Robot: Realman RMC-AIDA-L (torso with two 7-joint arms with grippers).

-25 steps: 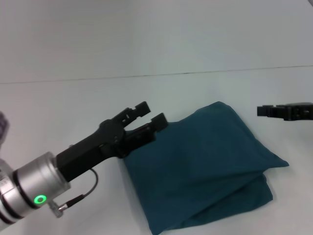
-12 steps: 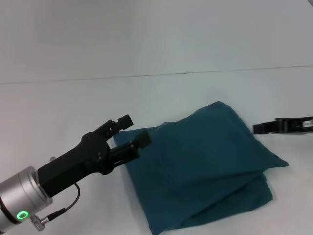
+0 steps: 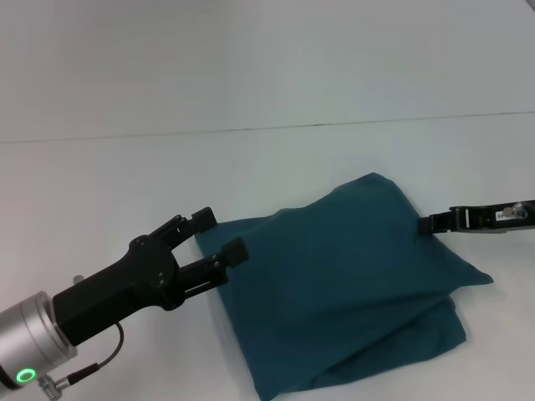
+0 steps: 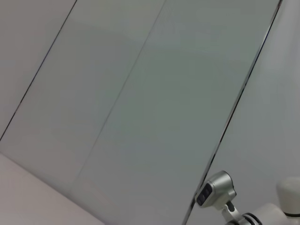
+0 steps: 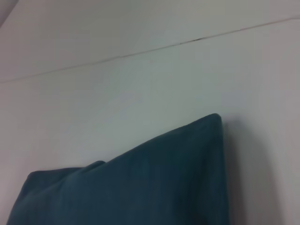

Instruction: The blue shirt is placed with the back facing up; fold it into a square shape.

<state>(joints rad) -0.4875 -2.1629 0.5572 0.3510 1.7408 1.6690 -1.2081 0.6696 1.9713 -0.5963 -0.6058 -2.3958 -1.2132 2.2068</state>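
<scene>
The blue shirt (image 3: 343, 284) lies folded into a thick, roughly square bundle on the white table, with stacked layers showing at its near right corner. My left gripper (image 3: 219, 235) hovers open at the shirt's left edge with nothing between its fingers. The right gripper (image 3: 428, 223) reaches in from the right, its tip at the shirt's right edge. In the right wrist view the shirt (image 5: 140, 187) fills the lower part, one corner pointing up. The left wrist view shows no shirt.
The white table (image 3: 125, 175) stretches around the shirt, and a thin dark seam (image 3: 276, 128) runs across it farther back. The left wrist view shows only pale panels and a silver robot part (image 4: 215, 190).
My left gripper has drawn back down and to the left, from over the shirt's left corner to beside it. The right gripper has dropped and moved left to the shirt's right edge.
</scene>
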